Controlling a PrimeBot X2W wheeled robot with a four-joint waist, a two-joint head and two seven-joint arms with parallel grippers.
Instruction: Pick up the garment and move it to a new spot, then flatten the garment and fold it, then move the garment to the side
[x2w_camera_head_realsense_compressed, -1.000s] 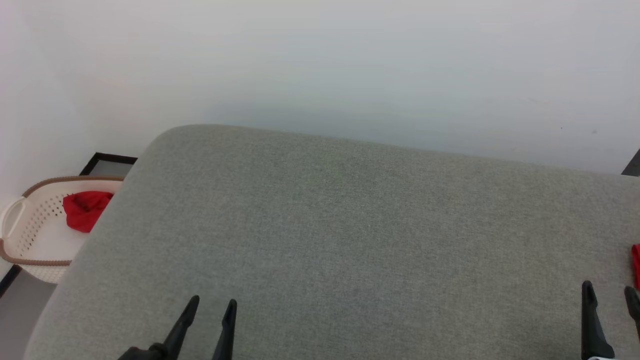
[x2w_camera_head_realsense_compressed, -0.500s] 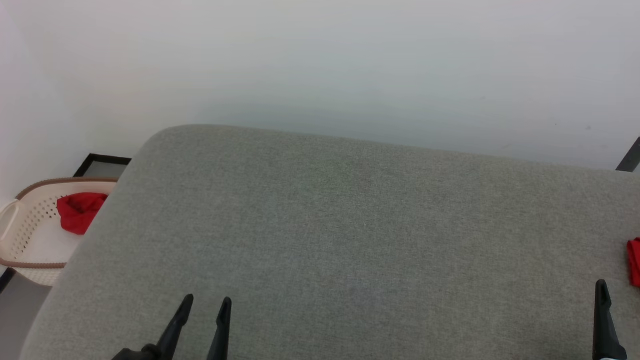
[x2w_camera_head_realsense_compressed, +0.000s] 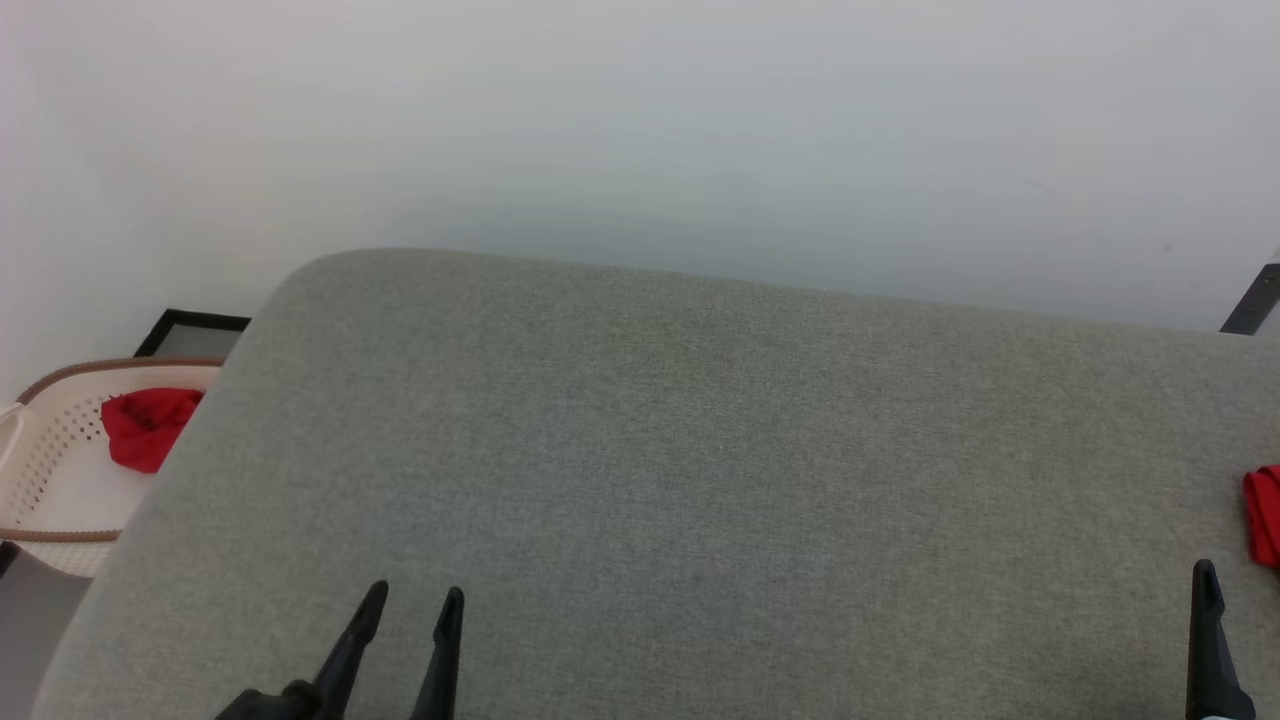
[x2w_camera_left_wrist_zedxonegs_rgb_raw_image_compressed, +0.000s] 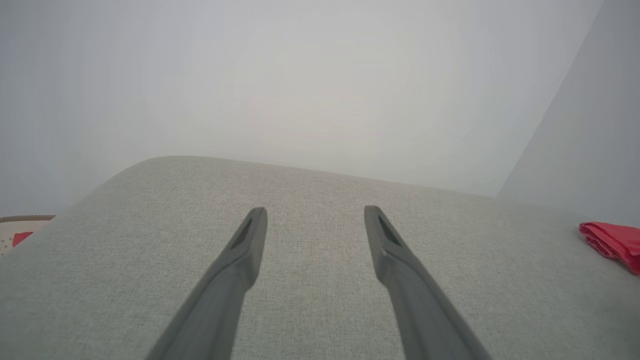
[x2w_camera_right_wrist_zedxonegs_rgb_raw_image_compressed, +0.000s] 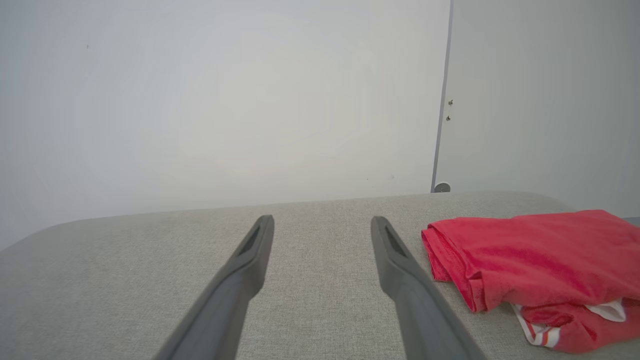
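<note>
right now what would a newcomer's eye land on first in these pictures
The bright red garment, lying bundled with white striped trim showing, at the right end of the grey padded surface. Next, a second red cloth in the pale basket off the left end, then the left hand and right hand, both open and empty above the padding.

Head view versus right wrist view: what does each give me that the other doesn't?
Head view: the white laundry basket holding a red cloth, and the open left gripper. Right wrist view: the striped trim and folded layers of the garment. Both: the grey cushion, the garment at its right end, and the open right gripper.
</note>
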